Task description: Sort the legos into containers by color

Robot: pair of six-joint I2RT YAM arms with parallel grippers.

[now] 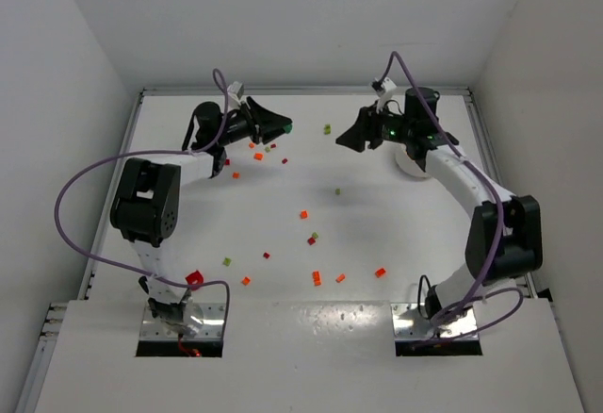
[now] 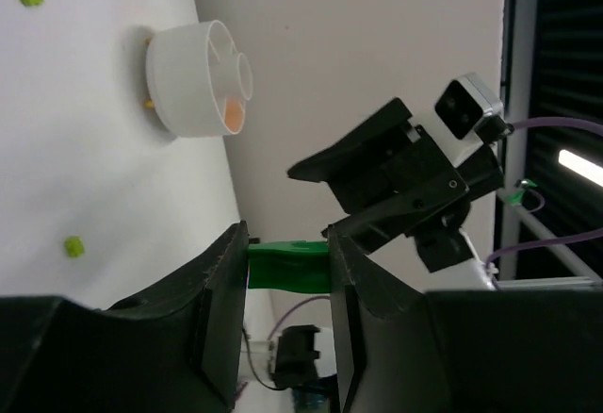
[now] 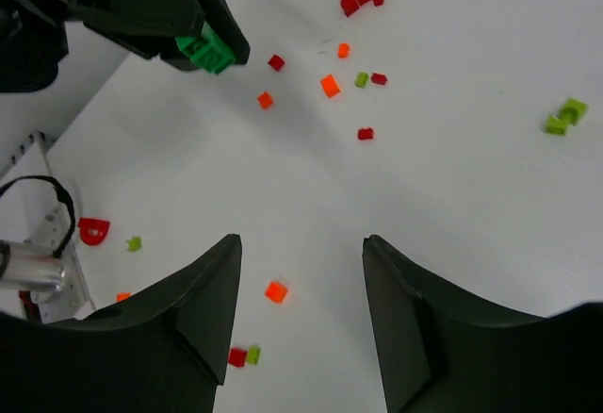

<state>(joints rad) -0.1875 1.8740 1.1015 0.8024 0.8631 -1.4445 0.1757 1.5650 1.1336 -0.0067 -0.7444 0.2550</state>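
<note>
The overhead camera sits high behind the arm bases, looking down on the whole bench [image 1: 377, 215]. Each wrist camera peers close between its own jaws at the other arm: the left, rolled sideways, faces the right end effector [image 2: 318, 201]; the right faces the left end effector [image 3: 226, 45], whose green brick [image 3: 203, 52] all three views share

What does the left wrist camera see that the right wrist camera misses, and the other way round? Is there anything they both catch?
Only the left wrist camera shows the white dish, with something orange lying in one of its sections. Only the right wrist camera shows the scattered red bricks, a few bunched together and others lying singly. Both show the dark green brick pinched in the left end effector, and both catch a few light green bricks lying loose.
</note>
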